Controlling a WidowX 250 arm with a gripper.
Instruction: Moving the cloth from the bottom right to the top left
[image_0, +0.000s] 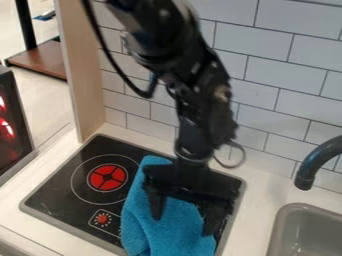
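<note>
The released gripper (183, 226), fingers spread, hangs over a rumpled, fuzzy blue cloth (170, 242); beneath lies the flat, glossy stovetop (57, 197).

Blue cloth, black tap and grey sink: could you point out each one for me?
Blue cloth (164, 233): camera view, on its lower middle.
Black tap (314, 162): camera view, on its curved spout.
Grey sink (300, 206): camera view, on its upper rim.

Bright, diffuse lt; red glare on dk panel (15, 145).
</note>
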